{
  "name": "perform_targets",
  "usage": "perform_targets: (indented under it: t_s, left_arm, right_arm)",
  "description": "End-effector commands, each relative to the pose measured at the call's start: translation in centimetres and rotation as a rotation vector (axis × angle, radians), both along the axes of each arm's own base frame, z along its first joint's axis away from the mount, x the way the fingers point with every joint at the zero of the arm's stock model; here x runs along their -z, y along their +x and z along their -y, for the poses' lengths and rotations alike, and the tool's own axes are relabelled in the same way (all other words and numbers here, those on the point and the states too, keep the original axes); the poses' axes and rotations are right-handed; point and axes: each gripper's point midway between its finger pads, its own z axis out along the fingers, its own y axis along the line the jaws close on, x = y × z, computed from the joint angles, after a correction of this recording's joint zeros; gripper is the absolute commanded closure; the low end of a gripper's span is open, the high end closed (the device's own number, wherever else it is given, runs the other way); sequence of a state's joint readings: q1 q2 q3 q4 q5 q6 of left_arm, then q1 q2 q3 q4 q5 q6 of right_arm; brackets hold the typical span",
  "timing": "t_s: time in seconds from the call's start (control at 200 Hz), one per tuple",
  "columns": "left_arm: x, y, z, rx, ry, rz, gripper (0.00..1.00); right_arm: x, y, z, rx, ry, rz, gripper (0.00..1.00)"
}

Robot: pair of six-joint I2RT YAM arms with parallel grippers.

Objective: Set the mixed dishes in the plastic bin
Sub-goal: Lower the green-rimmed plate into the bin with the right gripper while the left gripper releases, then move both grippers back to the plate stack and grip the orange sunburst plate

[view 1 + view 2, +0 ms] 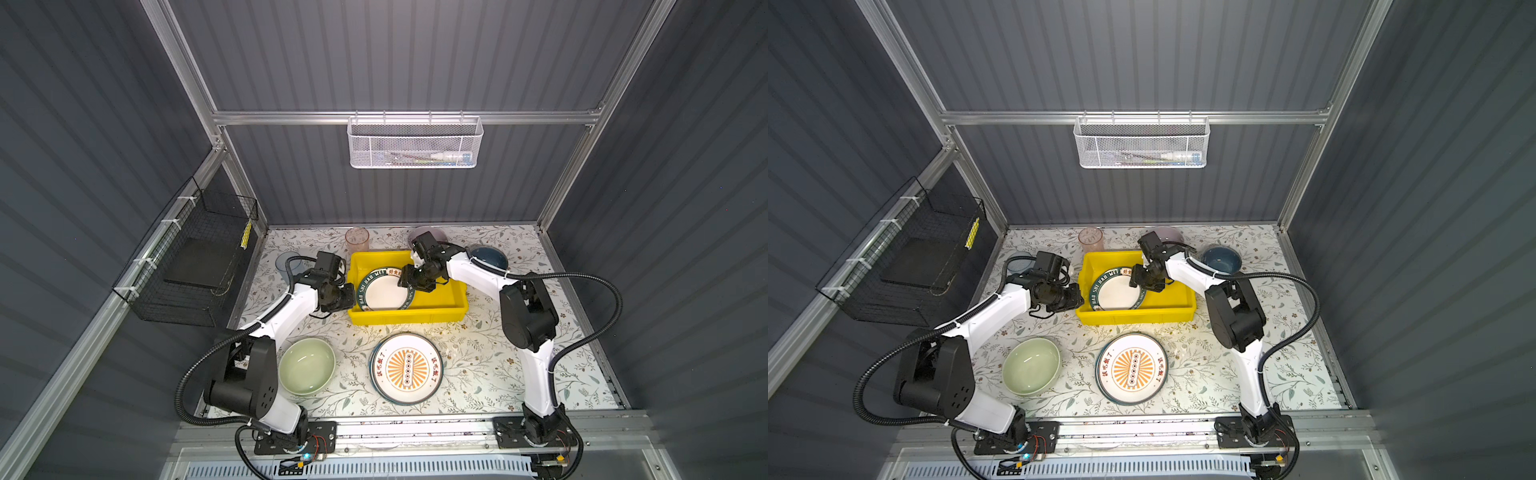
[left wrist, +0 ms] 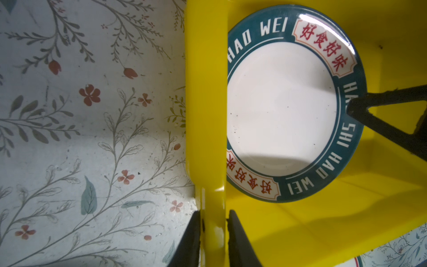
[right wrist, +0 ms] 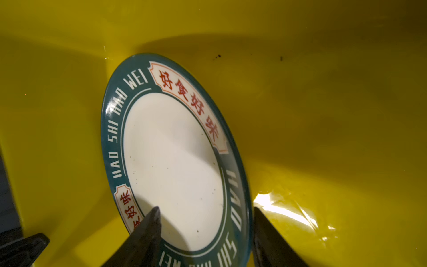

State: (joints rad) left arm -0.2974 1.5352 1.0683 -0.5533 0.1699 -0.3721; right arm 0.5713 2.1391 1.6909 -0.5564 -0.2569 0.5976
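Green-rimmed plate point(image 1: 384, 293) lies inside yellow bin point(image 1: 415, 318).

The green-rimmed plate point(image 1: 384, 293) rests inside the yellow bin point(image 1: 415, 318) (toward its left wall), right gripper point(image 1: 404, 283) over the plate's rim.

The left arm point(image 1: 289, 308) and the right arm point(image 1: 478, 270) each pair glossy white link shells with bulky black joint housings. A black corrugated hose point(image 1: 573, 274) runs along each, strapped on by white ties. Black screwed base plates point(image 1: 328, 432) carry red wiring. The left end effector point(image 2: 213, 212) has black tapered fingers point(image 2: 239, 240).
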Motion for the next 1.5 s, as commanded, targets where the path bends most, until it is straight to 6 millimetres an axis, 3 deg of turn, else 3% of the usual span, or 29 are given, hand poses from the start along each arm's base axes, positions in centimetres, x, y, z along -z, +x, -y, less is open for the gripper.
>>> perform_targets:
  t_s: [0.0,0.31,0.545,0.705,0.936,1.221,1.366,1.496]
  left_arm:
    - [-0.8,-0.9,0.1,0.029,-0.017,0.004,0.77]
    - [-1.4,-1.1,0.0,0.031,-0.014,0.016,0.72]
    - [-2.5,-1.6,-0.4,0.028,-0.005,0.03,0.64]
    - [-3.5,-2.5,-0.2,0.05,-0.02,0.023,0.54]
    - [-5.7,-4.3,0.4,0.095,-0.083,0.064,0.39]
    - [-5.9,-7.2,1.8,0.185,-0.115,0.062,0.37]
    - [-5.0,-9.4,4.0,0.263,-0.072,0.027,0.4]
    - [-3.8,-11.3,5.5,0.3,-0.091,-0.027,0.46]
  right_arm:
    - [0.8,-0.3,-0.3,-0.017,-0.023,-0.014,0.37]
    - [1.2,-0.4,0.0,-0.018,-0.037,-0.023,0.32]
    - [0.3,-0.3,0.5,-0.024,-0.063,0.001,0.29]
    - [-1.8,-0.4,1.6,-0.021,-0.096,0.055,0.27]
    - [-6.9,-1.2,2.7,-0.04,-0.061,0.151,0.26]
    - [-11.8,-5.9,4.8,-0.092,0.024,0.217,0.27]
    - [-12.3,-9.7,6.1,-0.117,0.07,0.194,0.3]
    - [-10.7,-13.0,7.6,-0.129,0.068,0.166,0.33]
